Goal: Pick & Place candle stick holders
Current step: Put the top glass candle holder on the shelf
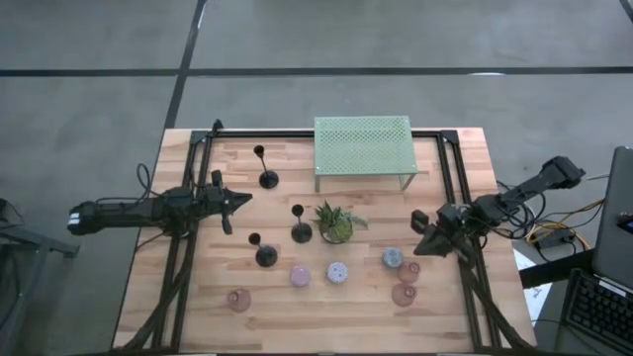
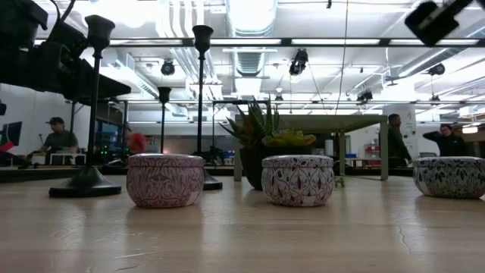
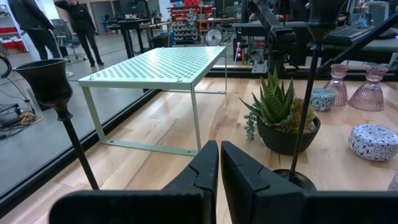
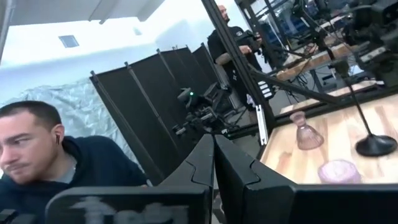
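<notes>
Three slim black candlesticks stand on their round bases on the wooden table: one at the far left, one beside the plant, one nearer. Small round pink, lilac and blue holders sit in a row near the front. My left gripper is shut and empty, hovering between the far and near candlesticks; the left wrist view shows its fingers closed. My right gripper is shut and empty, right of the blue holder.
A pale green mesh rack stands at the table's far middle. A spiky green plant in a dark pot is at the centre. Pink glass holders sit at the front left and front right. People show in the room beyond.
</notes>
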Controlling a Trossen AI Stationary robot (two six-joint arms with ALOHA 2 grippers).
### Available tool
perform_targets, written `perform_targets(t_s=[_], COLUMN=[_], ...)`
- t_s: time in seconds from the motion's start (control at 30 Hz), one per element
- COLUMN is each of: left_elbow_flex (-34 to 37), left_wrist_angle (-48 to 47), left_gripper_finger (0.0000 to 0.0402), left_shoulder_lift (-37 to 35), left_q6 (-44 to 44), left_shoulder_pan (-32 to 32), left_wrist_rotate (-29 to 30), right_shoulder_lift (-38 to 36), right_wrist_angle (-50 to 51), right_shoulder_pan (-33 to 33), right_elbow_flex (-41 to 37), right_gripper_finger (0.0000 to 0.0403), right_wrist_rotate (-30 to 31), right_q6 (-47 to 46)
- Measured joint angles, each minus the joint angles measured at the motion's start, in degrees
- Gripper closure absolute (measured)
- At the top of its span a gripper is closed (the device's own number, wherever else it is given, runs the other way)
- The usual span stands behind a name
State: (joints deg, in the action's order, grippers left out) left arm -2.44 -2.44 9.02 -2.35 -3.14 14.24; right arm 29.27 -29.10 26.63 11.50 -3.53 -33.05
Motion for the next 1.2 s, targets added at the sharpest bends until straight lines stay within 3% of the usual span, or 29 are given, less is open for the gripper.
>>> perform_targets(t_s=[0.17,0.33,0.53,0.7,0.8,0.97,1.2], left_elbow_flex=[0.0,0.0,0.0,0.0,0.0,0.0,0.0], left_wrist_angle=[0.04,0.09,0.13,0.17,0.17,0.22,0.22], left_gripper_finger=[0.0378,0.0378,0.0378,0.0378,0.0378,0.0378,0.0378], left_shoulder_lift=[0.0,0.0,0.0,0.0,0.01,0.0,0.0], left_q6=[0.0,0.0,0.0,0.0,0.0,0.0,0.0], left_shoulder_pan=[0.01,0.01,0.02,0.02,0.01,0.0,0.0], left_wrist_rotate=[0.0,0.0,0.0,0.0,0.0,0.0,0.0], right_shoulder_lift=[8.15,16.78,28.78,39.66,45.95,53.11,56.08], right_wrist_angle=[3.21,29.78,67.63,86.34,93.69,101.02,102.62], right_shoulder_pan=[0.03,0.64,3.97,8.32,10.3,11.15,11.45], right_elbow_flex=[10.41,23.56,39.6,47.34,50.85,57.61,59.43], right_gripper_finger=[0.0394,0.0394,0.0379,0.0333,0.0296,0.024,0.0212], right_wrist_rotate=[-0.62,4.51,15.02,17.92,17.9,15.54,13.66], right_q6=[5.28,8.38,-7.59,-22.11,-27.16,-26.34,-25.22])
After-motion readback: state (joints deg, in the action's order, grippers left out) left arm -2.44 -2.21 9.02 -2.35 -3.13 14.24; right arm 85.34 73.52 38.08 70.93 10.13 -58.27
